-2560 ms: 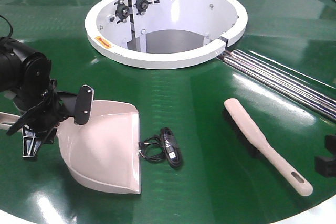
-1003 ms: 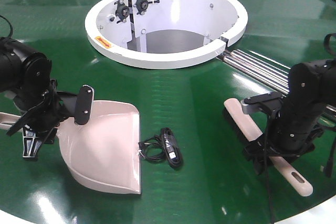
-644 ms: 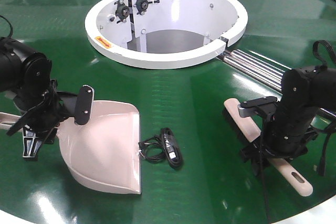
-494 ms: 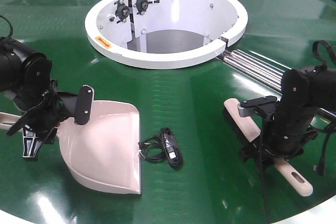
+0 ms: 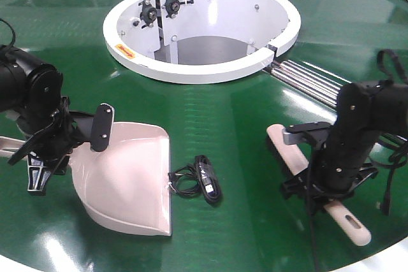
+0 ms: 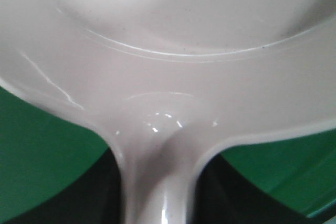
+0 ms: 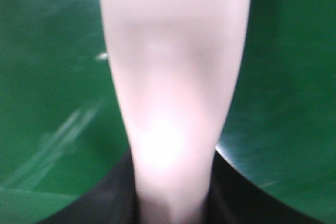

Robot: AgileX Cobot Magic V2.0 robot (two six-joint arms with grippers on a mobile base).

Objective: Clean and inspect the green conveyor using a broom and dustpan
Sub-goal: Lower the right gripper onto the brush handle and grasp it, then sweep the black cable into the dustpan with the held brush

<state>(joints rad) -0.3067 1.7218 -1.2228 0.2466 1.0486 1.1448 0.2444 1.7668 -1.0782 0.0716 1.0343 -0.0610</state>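
1. Green conveyor: sweeping looks barely begun, and inspection remains.
2. Dustpan: near left, with the left gripper clamped on its handle.
3. Broom: near right, with the right gripper closed around its handle.
4. Black cable: just beside the dustpan's lip, not yet swept in.

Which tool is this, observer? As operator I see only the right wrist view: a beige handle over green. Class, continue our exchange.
Observer: The broom, on the green conveyor, gripped mid-handle by the right pincer.
Operator: Anything to sweep?
Observer: A black coiled cable lies just off the front lip of the dustpan.
Operator: Who has the dustpan?
Observer: The left pincer sits at its neck; the left wrist view shows it is clamped.
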